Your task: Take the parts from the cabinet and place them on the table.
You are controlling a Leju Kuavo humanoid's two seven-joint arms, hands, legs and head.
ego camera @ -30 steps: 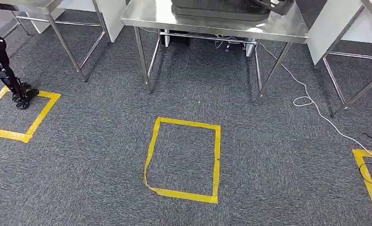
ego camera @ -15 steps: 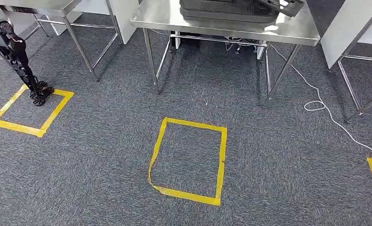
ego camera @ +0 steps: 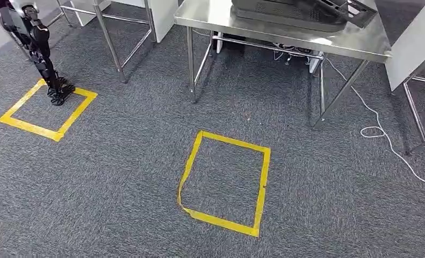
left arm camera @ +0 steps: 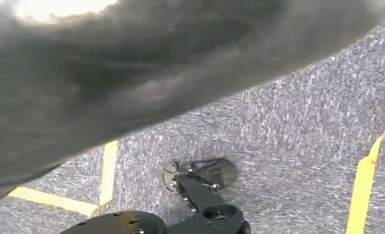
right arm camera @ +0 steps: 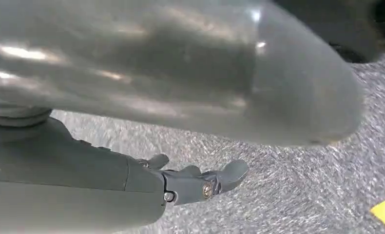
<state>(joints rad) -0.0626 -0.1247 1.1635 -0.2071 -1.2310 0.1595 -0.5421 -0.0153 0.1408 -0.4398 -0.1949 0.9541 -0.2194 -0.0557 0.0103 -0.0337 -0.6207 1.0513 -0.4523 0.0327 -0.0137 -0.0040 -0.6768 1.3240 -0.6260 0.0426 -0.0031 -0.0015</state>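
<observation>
I saw the steel table (ego camera: 285,32) ahead beyond the taped square (ego camera: 226,183), my right hand (right arm camera: 200,183) hanging with fingers apart and empty, left hand state indeterminate.

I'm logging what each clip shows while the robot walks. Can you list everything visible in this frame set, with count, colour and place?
Steel table: one, silver, top centre of the head view.
Dark flat unit: one, black-grey, on that table.
Other steel table frames: two partly seen, silver, far left and far right.
Tape squares: three, yellow, on the grey carpet: centre, left, and a corner at right.
Cable: one, white, trailing across the carpet at right.
Black legged stand: one, on the left square.
Right hand: grey, fingers apart, holding nothing, above the carpet.
</observation>
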